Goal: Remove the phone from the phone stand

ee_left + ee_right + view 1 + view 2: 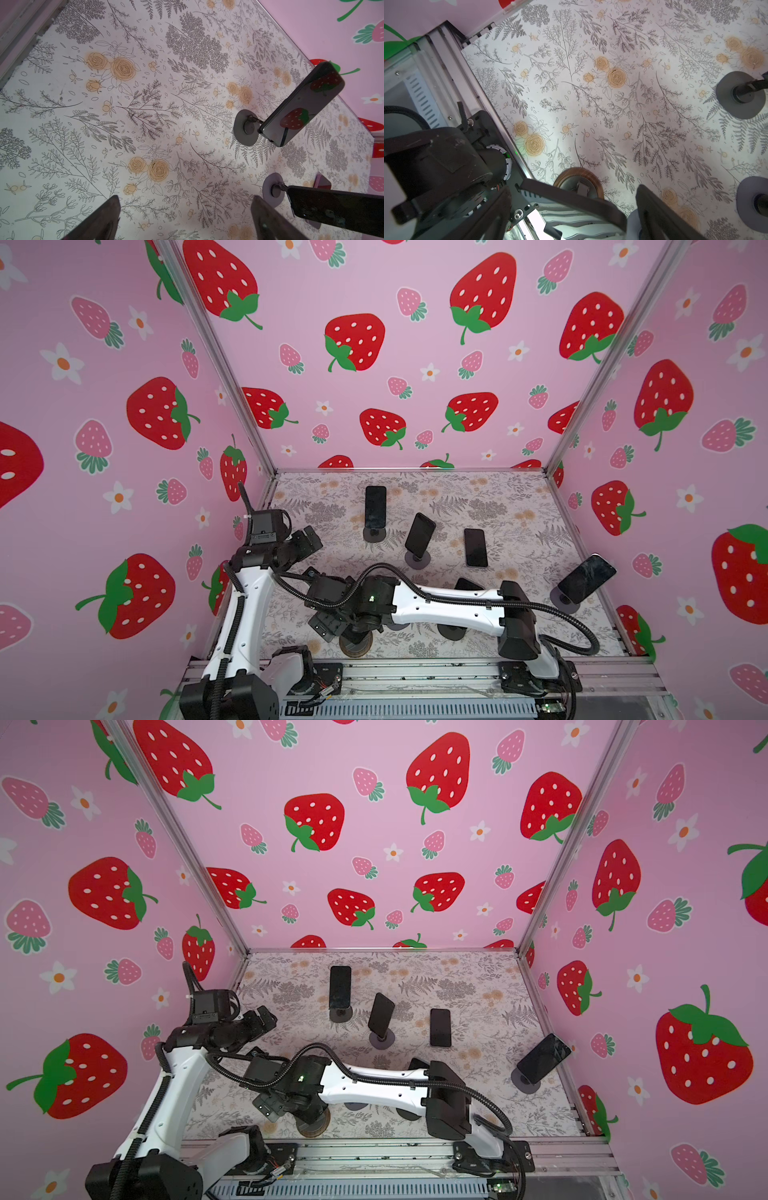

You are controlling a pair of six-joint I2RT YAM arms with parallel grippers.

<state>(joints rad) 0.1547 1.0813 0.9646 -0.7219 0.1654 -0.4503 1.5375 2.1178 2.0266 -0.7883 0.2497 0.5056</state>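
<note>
Left fingers (99,220) spread wide. Right fingers (654,214) stand apart around a frame-cut phone (571,220); contact unclear. The right arm (449,608) half hides the wooden stand (355,649) at the surface's (519,497) 7 o'clock.

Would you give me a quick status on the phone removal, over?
Left claw open, empty. Right claw open, straddling phone above wood-rimmed stand. Other stands nearby, none blocking.

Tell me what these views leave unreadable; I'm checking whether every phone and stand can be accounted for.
- Top views: the right arm hides all but a corner of the near phone.
- Top views: it also covers most of the wooden stand, so what that carries is unclear.
- Left wrist view: the frame edge cuts off the closer phone.
</note>
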